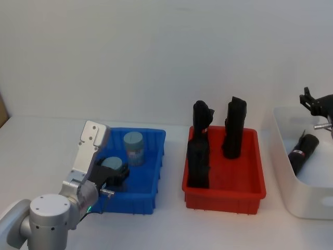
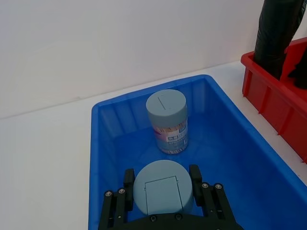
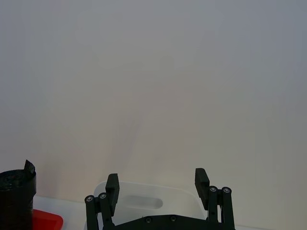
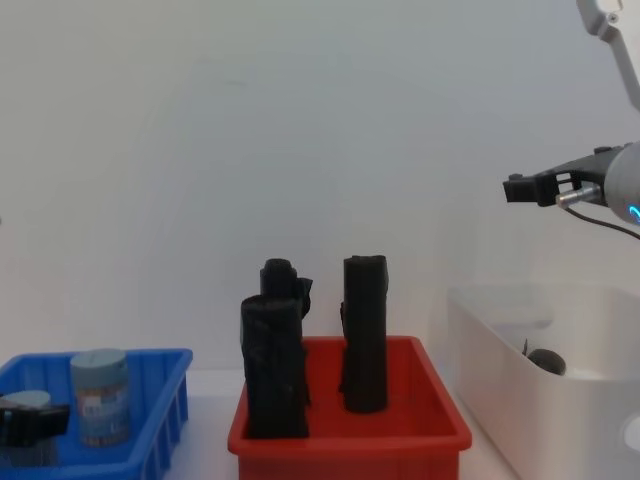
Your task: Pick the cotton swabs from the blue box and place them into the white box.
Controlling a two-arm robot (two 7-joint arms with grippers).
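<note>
Two cotton swab tubs with grey-blue lids are in the blue box (image 1: 151, 133). One tub (image 2: 167, 117) stands free near the box's far wall. The other tub (image 2: 163, 189) sits between the fingers of my left gripper (image 2: 161, 178), which is shut on it low inside the box; the head view shows this gripper (image 1: 115, 169) at the box's near left. My right gripper (image 1: 315, 101) hangs open and holding nothing, high above the white box (image 1: 283, 156) at the far right. In the right wrist view its fingers (image 3: 112, 187) stand wide apart over the white box (image 3: 144, 201).
A red bin (image 1: 223, 190) holding three upright black rolled bundles (image 1: 234, 127) sits between the blue and white boxes. One black bundle (image 1: 303, 151) lies inside the white box. A plain white wall stands behind the table.
</note>
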